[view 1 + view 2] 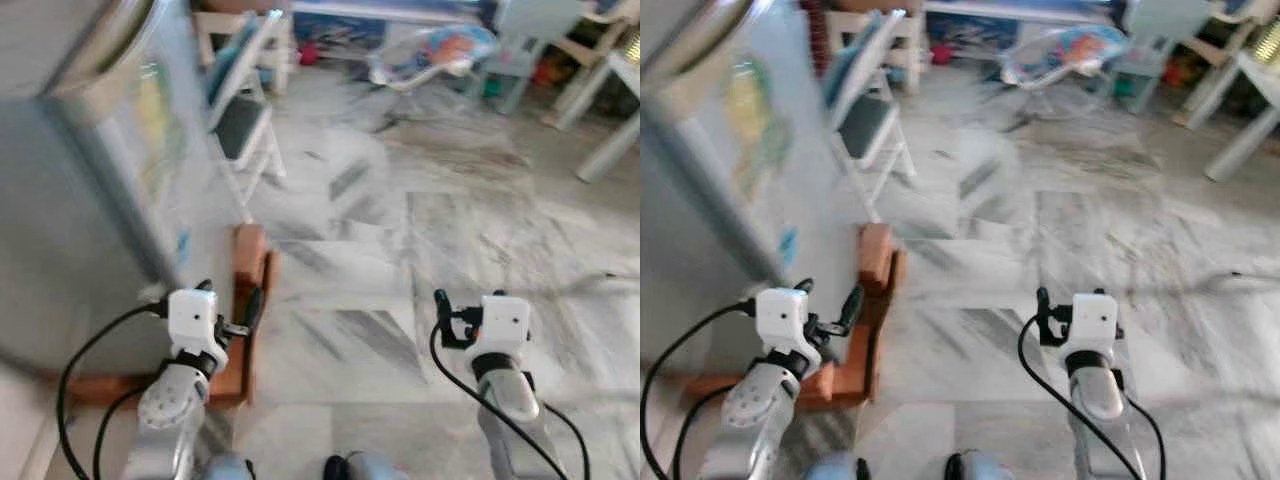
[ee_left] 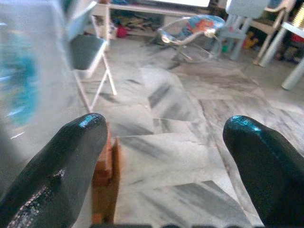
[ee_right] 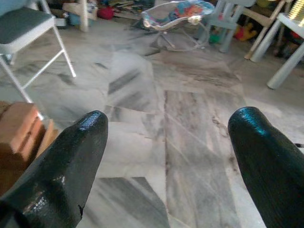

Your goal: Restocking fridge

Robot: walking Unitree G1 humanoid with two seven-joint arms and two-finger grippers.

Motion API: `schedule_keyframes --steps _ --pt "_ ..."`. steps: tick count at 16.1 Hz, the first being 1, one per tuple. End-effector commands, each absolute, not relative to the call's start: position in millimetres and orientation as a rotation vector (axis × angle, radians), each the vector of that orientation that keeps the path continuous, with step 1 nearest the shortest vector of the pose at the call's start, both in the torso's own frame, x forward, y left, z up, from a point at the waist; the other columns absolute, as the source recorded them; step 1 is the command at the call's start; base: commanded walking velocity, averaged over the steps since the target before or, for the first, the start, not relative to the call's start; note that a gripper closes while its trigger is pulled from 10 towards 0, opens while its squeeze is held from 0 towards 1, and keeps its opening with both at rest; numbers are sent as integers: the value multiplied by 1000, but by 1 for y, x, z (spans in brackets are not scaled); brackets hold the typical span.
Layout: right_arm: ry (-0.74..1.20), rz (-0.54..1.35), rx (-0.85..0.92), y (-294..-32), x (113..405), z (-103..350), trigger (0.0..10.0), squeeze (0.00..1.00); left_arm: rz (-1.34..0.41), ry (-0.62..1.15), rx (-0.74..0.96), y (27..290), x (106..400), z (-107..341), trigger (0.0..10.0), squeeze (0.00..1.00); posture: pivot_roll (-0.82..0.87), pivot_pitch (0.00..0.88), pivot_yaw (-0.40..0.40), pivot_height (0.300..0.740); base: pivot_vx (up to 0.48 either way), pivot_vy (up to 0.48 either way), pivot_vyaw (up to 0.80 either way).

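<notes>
Blurrily, the tall grey metal fridge [image 1: 70,200] fills the left of the frame on its brown wooden plinth [image 1: 245,300], with a white folding chair [image 1: 240,110] on the marble floor [image 1: 420,230] behind. Both the left gripper [image 2: 164,156] and right gripper [image 3: 166,156] are spread wide and empty. Squaring up to the fridge before reaching would probably help.

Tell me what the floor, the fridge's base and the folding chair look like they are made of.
Floor: polished stone, likely marble, judging by grey veining on white slabs with visible joints. Base under the fridge: reddish-brown blocks, probably wood or brick; blur leaves it open. Folding chair: thin white tubular frame, likely painted metal, with a dark, apparently padded seat. Both hands, left and right, hang open.
</notes>
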State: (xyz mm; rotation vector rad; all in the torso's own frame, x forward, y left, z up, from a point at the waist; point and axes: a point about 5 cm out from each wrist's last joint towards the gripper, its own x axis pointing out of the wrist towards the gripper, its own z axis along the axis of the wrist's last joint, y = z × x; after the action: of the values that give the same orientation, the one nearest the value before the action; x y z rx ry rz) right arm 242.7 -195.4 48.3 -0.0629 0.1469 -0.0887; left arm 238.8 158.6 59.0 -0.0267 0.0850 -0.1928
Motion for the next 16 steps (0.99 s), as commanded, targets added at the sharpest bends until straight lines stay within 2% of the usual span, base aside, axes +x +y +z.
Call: schedule_keyframes --steps 1,5,9,16 --pt "156 -89 -64 -196 242 48 10000 0 -172 94 -17 163 238 57 10000 0 80 96 -90 740 0 0 -800" --pt "158 -80 -75 -196 241 47 10000 0 -129 109 4 172 233 54 10000 0 80 99 -92 740 0 0 0" --pt "160 -77 -78 -196 240 47 10000 0 -17 118 26 192 228 52 10000 0 84 107 -95 740 0 0 0" --pt "168 -18 -94 -204 227 48 10000 0 81 62 96 216 266 66 10000 0 66 104 -109 740 0 0 0"
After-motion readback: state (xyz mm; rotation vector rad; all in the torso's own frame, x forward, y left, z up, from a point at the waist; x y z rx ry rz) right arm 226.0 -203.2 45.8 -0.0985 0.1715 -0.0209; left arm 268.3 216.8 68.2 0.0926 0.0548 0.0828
